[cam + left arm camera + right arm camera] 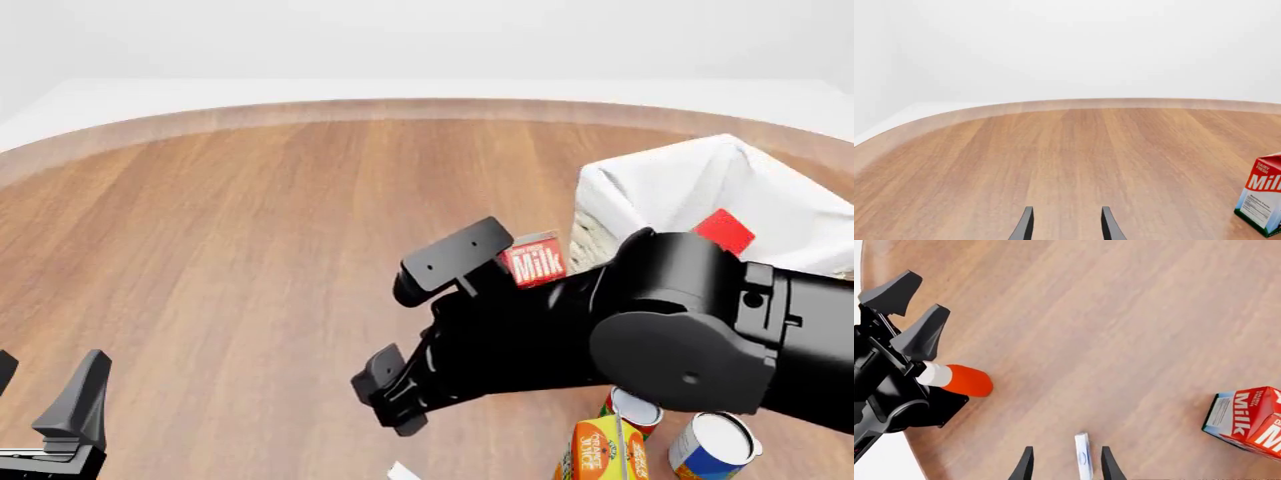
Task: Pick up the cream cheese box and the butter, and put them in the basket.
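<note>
The cream cheese box [1083, 456] shows as a thin pale slab on the table, standing between the fingers of my open right gripper [1066, 467] without either finger touching it. In the front view only its white corner [404, 470] peeks out below the right gripper [390, 398]. A plain red end, which looks like the butter [725, 232], shows inside the cream wicker basket [627, 195] at the right. My left gripper [43, 388] hovers open and empty at the near left, its fingertips [1025, 225] over bare wood.
A red-white milk carton [537, 262] stands beside the basket, partly behind my right arm. An orange juice carton [607, 450] and two cans [714, 445] sit near right. An orange bottle with a white cap [961, 380] lies by the left gripper.
</note>
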You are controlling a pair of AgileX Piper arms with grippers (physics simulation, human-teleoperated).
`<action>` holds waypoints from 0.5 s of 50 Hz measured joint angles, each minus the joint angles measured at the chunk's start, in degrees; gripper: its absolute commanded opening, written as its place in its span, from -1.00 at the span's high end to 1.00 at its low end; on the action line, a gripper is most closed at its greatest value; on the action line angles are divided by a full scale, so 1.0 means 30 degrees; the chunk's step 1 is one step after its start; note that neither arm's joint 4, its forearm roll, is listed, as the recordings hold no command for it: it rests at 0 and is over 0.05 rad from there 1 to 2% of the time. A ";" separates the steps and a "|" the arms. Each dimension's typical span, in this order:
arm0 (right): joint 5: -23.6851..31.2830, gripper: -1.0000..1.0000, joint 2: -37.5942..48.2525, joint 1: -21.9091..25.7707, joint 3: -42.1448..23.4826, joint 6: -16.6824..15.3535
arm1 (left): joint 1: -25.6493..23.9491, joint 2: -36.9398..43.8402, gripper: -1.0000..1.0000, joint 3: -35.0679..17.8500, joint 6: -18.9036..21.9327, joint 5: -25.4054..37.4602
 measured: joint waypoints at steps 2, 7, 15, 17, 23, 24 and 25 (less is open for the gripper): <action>-0.0104 -1.00 -0.0005 0.0010 0.0125 0.0073 | 0.0000 0.0000 -1.00 0.0000 0.0000 0.0000; -0.0340 -1.00 -0.0033 0.0036 0.0442 0.0247 | 0.0000 0.0000 -1.00 0.0000 0.0000 0.0000; -0.0812 -1.00 -0.0069 0.0033 0.0978 0.0454 | 0.0000 0.0000 -1.00 0.0000 0.0000 0.0000; -0.0974 -1.00 -0.0071 -0.0001 0.1153 0.0509 | 0.0000 0.0000 -1.00 0.0000 0.0000 0.0000; -0.1403 -1.00 -0.0052 0.0012 0.1567 0.0665 | 0.0000 0.0000 -1.00 0.0000 0.0000 0.0000; -0.1457 -1.00 -0.0048 0.0018 0.1619 0.0685 | 0.0000 0.0000 -1.00 0.0000 0.0000 0.0000; -0.1503 -1.00 -0.0048 0.0019 0.1665 0.0699 | 0.0000 0.0000 -1.00 0.0000 0.0000 0.0000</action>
